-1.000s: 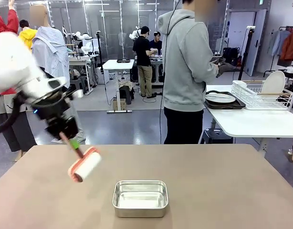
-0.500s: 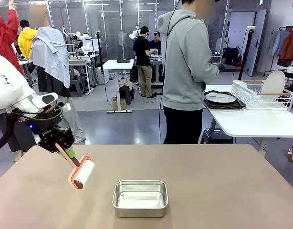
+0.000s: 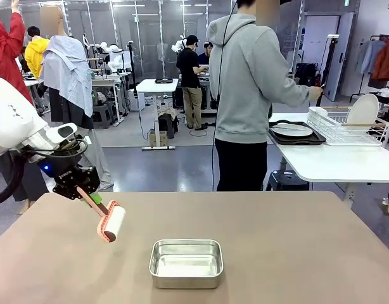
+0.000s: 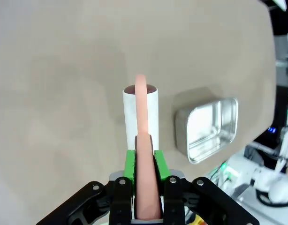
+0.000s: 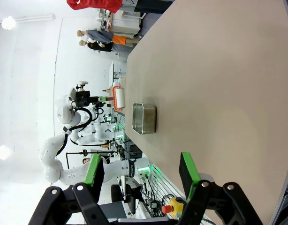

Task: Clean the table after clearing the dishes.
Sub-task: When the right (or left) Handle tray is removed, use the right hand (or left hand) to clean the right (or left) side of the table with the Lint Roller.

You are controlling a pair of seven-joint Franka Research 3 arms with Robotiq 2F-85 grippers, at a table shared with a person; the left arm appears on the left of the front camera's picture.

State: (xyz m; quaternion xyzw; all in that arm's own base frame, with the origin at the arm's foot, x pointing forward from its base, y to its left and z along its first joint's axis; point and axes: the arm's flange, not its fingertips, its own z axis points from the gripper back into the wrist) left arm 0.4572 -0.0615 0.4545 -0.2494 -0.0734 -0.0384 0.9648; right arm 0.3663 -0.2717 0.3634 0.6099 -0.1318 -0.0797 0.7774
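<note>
My left gripper (image 3: 88,194) is shut on the salmon handle of a white roller (image 3: 111,222), which hangs tilted over the left part of the taupe table (image 3: 296,247). In the left wrist view the green pads (image 4: 130,164) of the left gripper (image 4: 145,163) clamp the handle, and the roller (image 4: 140,112) points down at the table (image 4: 59,70). My right gripper (image 5: 141,174) is open with nothing in it, off the table's (image 5: 219,70) edge. A white plate (image 3: 292,130) lies on a dark tray (image 3: 300,140) on the white side table, and another plate (image 3: 363,110) stands in the rack.
A small steel pan (image 3: 185,263) sits near the table's front middle, also seen as the pan (image 4: 207,129) and the pan (image 5: 144,118). A person in a grey hoodie (image 3: 248,76) stands at the far edge, reaching to a white dish rack (image 3: 346,130) on the side table.
My left arm has drawn back toward the left and lowered, carrying the roller slightly left. The person has stretched an arm out to the dish rack.
</note>
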